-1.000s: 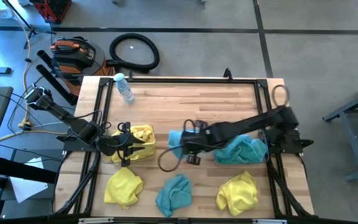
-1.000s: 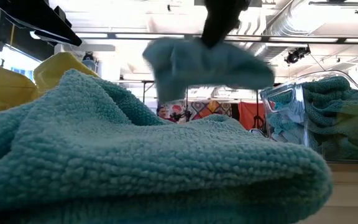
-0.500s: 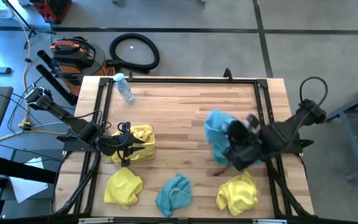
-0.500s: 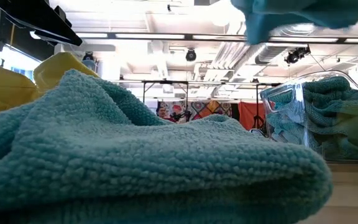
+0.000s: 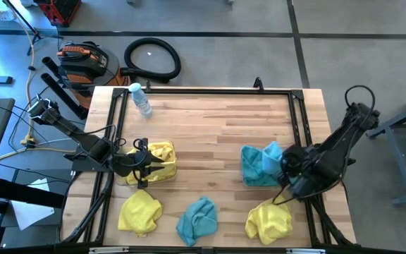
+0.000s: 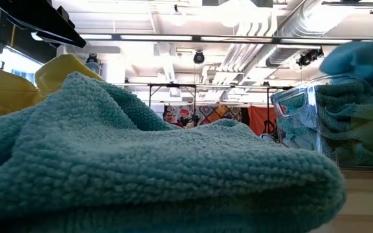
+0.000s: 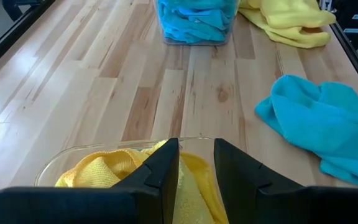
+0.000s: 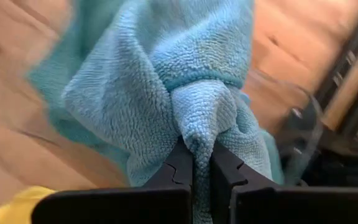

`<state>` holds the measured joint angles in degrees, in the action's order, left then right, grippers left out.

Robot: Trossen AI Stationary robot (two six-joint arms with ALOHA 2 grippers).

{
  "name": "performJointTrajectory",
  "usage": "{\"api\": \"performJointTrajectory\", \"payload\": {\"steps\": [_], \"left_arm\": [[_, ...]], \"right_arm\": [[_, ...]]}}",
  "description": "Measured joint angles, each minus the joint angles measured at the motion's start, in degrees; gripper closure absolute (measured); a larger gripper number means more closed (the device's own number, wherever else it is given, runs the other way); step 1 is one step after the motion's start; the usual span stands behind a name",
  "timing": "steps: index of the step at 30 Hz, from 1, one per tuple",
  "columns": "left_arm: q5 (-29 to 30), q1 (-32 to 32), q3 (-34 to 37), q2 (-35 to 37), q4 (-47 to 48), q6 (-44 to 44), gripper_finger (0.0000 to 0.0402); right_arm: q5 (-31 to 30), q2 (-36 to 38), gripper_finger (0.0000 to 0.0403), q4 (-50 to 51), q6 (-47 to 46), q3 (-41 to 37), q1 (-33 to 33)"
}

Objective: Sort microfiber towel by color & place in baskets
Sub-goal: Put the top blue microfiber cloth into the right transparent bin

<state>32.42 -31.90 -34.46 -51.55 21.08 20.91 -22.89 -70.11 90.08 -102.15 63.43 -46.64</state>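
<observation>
While the right gripper [image 8: 201, 163] pinches a blue towel [image 8: 166, 81] tight between its fingers, the towel hangs in a soft, fuzzy bunch over the right basket [image 5: 254, 176]. Its cloth is gathered into a fold at the fingers and spreads out wider away from them. Seen from above, the towel [image 5: 263, 161] sits over more blue cloth in that basket, near the right side of the bench [image 5: 217, 120].

The left gripper [image 7: 196, 163] waits over the left basket [image 7: 61, 163], which holds a yellow towel [image 7: 114, 167]. Its fingers stand a little apart, with nothing seen between them.

Three more towels lie crumpled along the front of the bench: a yellow one [image 5: 139, 212] on the left, a blue one [image 5: 197, 219] in the middle and a yellow one [image 5: 268, 219] on the right. They are rumpled heaps, so no long side shows.
</observation>
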Motion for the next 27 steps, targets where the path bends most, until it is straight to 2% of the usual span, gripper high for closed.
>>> {"api": "performJointTrajectory", "payload": {"steps": [6, 13, 17, 22, 27], "left_arm": [[1.27, 0.00, 0.00, 0.00, 0.00, 0.02, 0.0310], [1.73, 0.00, 0.00, 0.00, 0.00, 0.00, 0.0310], [1.75, 0.00, 0.00, 0.02, 0.02, -0.02, 0.0310], [1.89, 0.04, 0.00, 0.00, 0.01, -0.37, 0.0310], [2.41, 0.04, 0.00, 0.01, 0.02, -1.09, 0.0310]], "right_arm": [[3.53, 8.65, 0.0400, -3.72, -3.49, -8.65, -0.16], [10.76, 12.00, 0.0400, -18.89, -2.49, -23.00, 3.16], [11.15, 7.85, 0.0399, -17.66, 0.37, -20.15, 5.66], [15.82, 5.31, 0.0398, -17.95, 6.29, -18.60, 10.94], [17.35, 4.53, 0.0397, -17.54, 18.27, -17.38, 15.77]]}}
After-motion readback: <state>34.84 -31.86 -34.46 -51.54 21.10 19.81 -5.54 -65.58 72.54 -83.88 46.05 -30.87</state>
